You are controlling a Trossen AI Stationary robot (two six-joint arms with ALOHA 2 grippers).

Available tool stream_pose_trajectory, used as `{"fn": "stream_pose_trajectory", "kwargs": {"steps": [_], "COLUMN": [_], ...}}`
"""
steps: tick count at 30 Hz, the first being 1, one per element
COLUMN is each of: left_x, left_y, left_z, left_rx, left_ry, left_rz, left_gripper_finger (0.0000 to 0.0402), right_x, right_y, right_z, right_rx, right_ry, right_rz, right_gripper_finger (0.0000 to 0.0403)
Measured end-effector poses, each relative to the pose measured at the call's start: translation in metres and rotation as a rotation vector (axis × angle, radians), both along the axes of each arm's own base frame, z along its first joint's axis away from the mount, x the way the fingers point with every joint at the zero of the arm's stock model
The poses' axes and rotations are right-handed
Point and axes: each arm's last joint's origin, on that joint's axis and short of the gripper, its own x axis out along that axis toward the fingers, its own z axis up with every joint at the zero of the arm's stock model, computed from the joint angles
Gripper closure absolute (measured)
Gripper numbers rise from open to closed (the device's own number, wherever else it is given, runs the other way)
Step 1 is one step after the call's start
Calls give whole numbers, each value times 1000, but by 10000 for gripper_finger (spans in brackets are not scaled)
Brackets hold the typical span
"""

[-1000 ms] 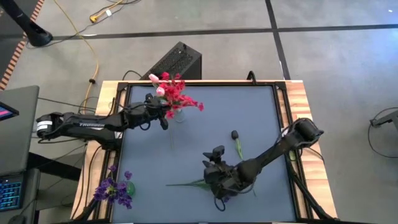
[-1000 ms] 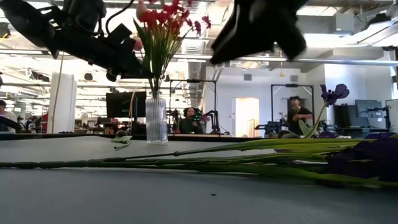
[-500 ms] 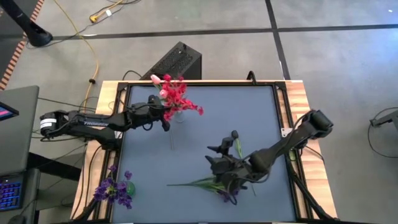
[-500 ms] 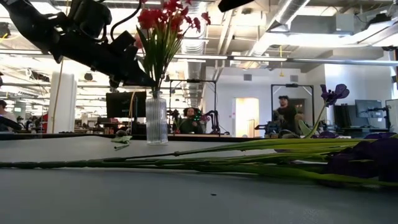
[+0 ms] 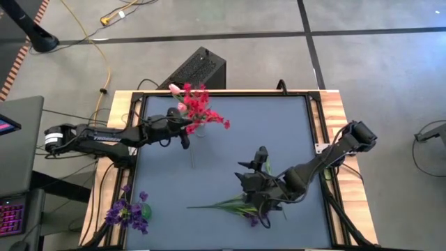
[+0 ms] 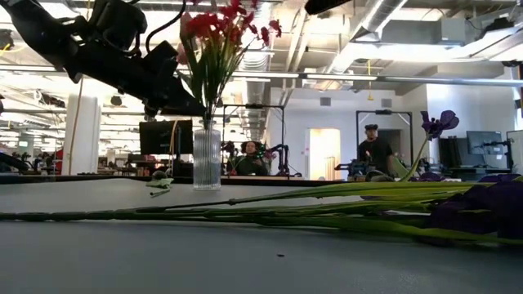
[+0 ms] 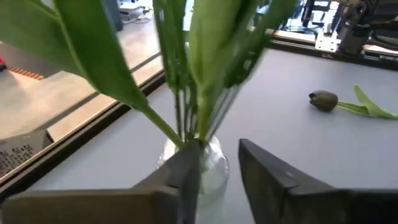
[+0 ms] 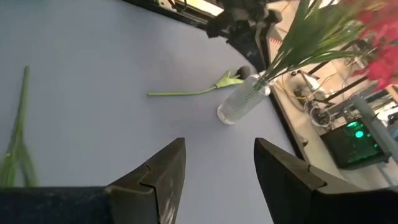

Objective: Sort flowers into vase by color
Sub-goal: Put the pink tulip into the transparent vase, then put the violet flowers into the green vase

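My left gripper (image 7: 214,177) at glass vase (image 6: 205,159), fingers parted, nothing gripped: letting red flowers (image 5: 198,108) settle. My right gripper (image 8: 214,174) open, empty, above purple stem (image 5: 230,206) on table (image 5: 209,167).

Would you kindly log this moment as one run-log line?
left pincer: open at glass vase of red flowers | right pincer: open, empty, above purple flower | wilted tulip: on table

The right gripper (image 5: 251,176) has lifted off the table flowers (image 5: 233,204) (fingers apart, empty).
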Motion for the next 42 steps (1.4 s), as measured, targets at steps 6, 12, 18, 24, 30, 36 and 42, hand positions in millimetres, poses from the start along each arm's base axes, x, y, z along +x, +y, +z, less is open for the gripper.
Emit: {"fn": "stream_pose_trajectory", "kwargs": {"steps": [6,12,18,24,30,36,42], "left_x": [-7,-19,-31,-40,-34,-25,-13], "left_y": [-2,-7,-21,-41,-66,-93,-127], "left_z": [3,8,18,19,11,5,3], "left_rx": [-23,-53,-119,-262,-324,-251,-169], "left_ry": [19,45,15,36,103,144,77], "left_rz": [0,-4,-135,-337,-456,-537,-731], "left_gripper_finger": [231,194,192,192,192,192,192], "right_x": [-2,-3,-4,-7,-5,-5,-11], "right_y": [-1,1,5,7,11,13,21], "right_z": [-3,-6,-7,-10,-19,-25,-26], "right_rx": [66,161,220,363,423,474,526], "right_ry": [23,59,60,96,115,121,118], "right_rz": [-8,31,41,43,14,3,-6], "right_gripper_finger": [188,188,188,188,188,188,188]}}
